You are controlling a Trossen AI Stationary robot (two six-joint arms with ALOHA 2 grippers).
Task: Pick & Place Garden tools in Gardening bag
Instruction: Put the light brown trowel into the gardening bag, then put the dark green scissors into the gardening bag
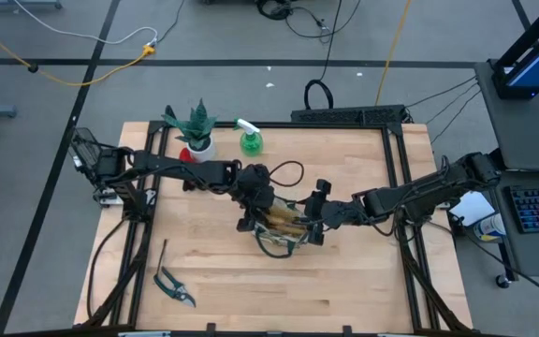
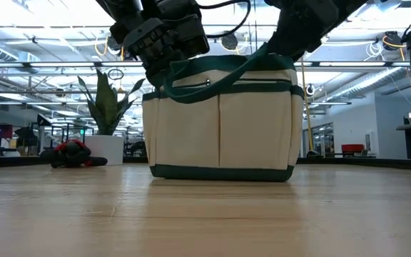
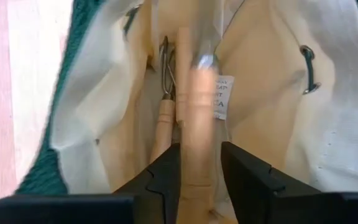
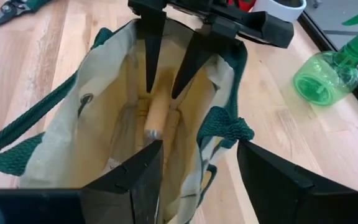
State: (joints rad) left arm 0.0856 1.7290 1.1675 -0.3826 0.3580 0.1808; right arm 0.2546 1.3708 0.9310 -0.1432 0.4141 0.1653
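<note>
The beige gardening bag (image 1: 284, 234) with green trim stands on its base at the table's middle (image 2: 220, 128). My left gripper (image 3: 201, 148) hangs open over its mouth, pointing down into it (image 4: 163, 91). A wooden trowel handle (image 3: 194, 106) shows blurred between the fingers. In the right wrist view its end (image 4: 156, 115) lies below the fingertips, inside the bag. A second wooden-handled tool (image 3: 165, 118) lies beside it in the bag. My right gripper (image 4: 199, 146) is half open across the bag's rim (image 4: 225, 130), on the side toward the table's right. My right gripper has one finger (image 4: 138, 180) inside the bag's mouth and the other (image 4: 272, 180) outside it, coming slanting down from the table's right. I cannot tell whether either finger touches the canvas.
A green spray bottle (image 1: 250, 140), a potted plant (image 1: 196, 126) and a red item (image 1: 186, 155) stand at the far side. Dark shears (image 1: 173, 286) and a thin dark piece (image 1: 162, 255) lie near the front left. The table's right part is bare wood.
</note>
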